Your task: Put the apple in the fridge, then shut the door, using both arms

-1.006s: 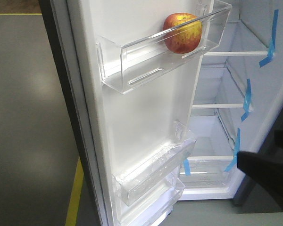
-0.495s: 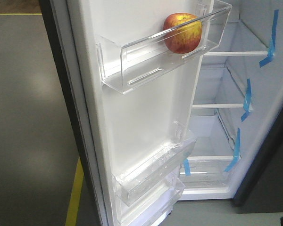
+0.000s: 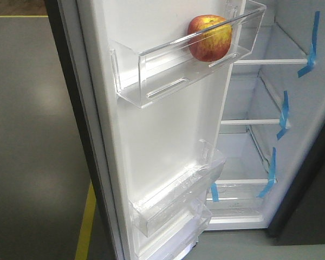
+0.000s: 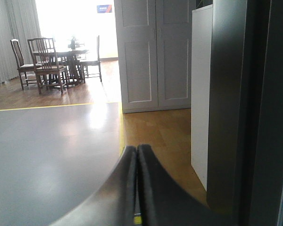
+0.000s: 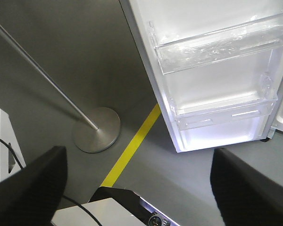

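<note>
Beyond our right gripper (image 5: 139, 157) — spread wide, holding nothing — we see the open door (image 5: 212, 89); the apple (image 3: 209, 38) sits in its upper bin (image 3: 151, 81), while our left gripper (image 4: 136, 149) is clenched on nothing.

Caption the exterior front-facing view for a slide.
Glossy red-yellow apple sits in the top clear plastic bin of the open white-lined fridge door.

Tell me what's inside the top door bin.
Only the apple, at the hinge end of the clear bin, its lower half seen through the front wall. The rest looks bare. The bin floor under and behind the apple is covered by it.
</note>
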Controlling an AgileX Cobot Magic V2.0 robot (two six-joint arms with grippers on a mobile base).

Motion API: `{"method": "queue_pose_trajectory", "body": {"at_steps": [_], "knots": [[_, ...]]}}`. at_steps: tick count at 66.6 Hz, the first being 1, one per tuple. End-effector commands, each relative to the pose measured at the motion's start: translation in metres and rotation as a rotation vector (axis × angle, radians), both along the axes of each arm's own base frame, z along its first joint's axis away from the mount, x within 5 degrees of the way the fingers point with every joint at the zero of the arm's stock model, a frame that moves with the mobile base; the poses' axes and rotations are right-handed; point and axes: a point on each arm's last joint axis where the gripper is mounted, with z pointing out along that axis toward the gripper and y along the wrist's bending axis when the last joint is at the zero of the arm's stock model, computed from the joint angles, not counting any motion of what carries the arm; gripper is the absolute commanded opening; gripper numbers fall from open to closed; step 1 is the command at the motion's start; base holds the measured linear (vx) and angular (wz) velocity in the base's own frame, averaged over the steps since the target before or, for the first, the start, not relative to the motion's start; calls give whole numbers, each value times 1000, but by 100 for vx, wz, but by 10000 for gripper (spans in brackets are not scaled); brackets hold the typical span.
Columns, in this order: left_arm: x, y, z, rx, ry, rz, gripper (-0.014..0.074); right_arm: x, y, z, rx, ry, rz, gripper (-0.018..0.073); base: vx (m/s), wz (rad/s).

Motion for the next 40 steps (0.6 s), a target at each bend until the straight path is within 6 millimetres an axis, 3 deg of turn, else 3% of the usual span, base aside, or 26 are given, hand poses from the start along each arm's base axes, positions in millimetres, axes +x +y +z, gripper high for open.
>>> {"method": "queue_pose_trajectory", "body": {"at_steps": [1, 40], "knots": [[-3, 0, 13, -8, -107, 0, -6, 2, 2, 10, 46, -40, -10, 590, 0, 0], [-3, 0, 15, -8, -122, 0, -6, 2, 2, 10, 45, -36, -7, 590, 0, 0]]}}
